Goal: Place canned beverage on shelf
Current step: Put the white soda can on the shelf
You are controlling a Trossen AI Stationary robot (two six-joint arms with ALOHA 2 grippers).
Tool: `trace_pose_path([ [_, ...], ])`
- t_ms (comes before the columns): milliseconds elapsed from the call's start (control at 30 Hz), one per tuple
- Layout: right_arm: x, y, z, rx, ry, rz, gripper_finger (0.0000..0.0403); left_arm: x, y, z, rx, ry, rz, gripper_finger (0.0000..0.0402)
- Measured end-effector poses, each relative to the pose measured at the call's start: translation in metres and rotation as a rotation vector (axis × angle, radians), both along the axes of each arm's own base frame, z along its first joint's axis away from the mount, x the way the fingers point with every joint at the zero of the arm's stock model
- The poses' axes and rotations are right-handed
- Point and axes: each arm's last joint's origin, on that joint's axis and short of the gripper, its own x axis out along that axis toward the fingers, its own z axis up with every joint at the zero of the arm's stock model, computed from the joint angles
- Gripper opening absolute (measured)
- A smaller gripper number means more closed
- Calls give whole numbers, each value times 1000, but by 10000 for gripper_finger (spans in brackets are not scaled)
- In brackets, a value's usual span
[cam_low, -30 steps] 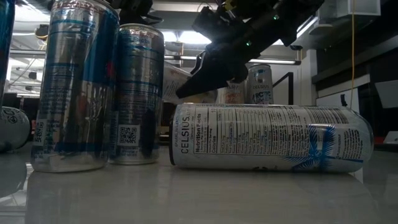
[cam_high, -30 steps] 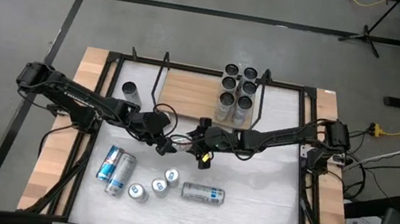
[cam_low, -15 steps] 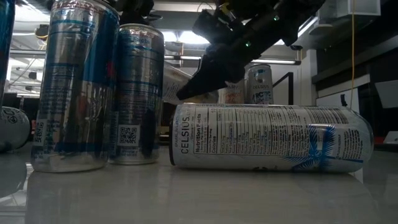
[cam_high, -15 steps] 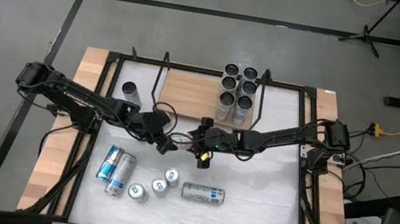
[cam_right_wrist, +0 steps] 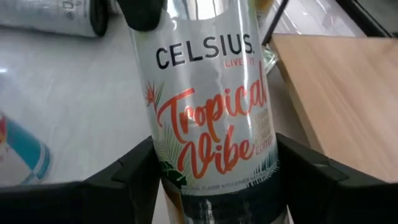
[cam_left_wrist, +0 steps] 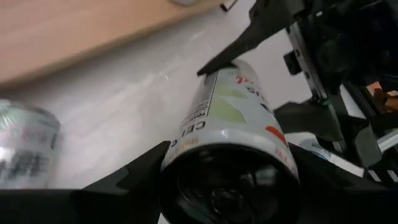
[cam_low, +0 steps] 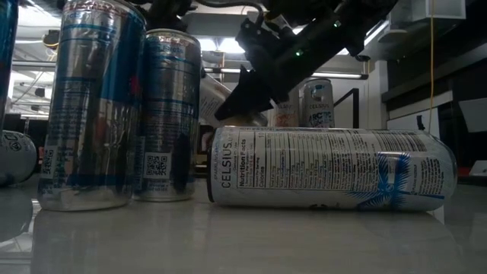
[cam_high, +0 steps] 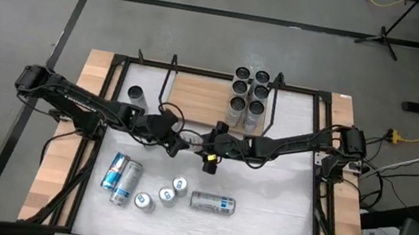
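Two robot arms meet over the middle of the white tabletop, both clamped on a single slim can labelled "Celsius Tropical Vibe". The left gripper has its dark fingers closed on either side of one end of the can, while the right gripper holds the other end, its fingers pressed against the can's sides. The can lies tilted between them, just in front of the shelf, a light-brown wooden board in a black rod frame at the back of the table. Six cans already stand upright in a cluster at the shelf's right end, and one more can stands alone to the shelf's left. Nearer the front edge, two blue-and-silver cans lie side by side, three cans stand upright, and a white Celsius can lies on its side.
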Motion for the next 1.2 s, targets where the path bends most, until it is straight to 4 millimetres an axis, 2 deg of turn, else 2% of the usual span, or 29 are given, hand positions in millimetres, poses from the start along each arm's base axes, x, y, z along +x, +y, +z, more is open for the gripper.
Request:
trace_pose_path([
  [300, 2, -1, 3, 94, -53, -76, 252, -2, 13, 10, 121, -38, -9, 252],
  [533, 3, -3, 6, 85, -110, -166, 251, -2, 21, 13, 161, -50, 3, 252],
  [1200, 6, -5, 13, 55, -171, -221, 253, -10, 23, 29, 376, -69, -106, 252],
])
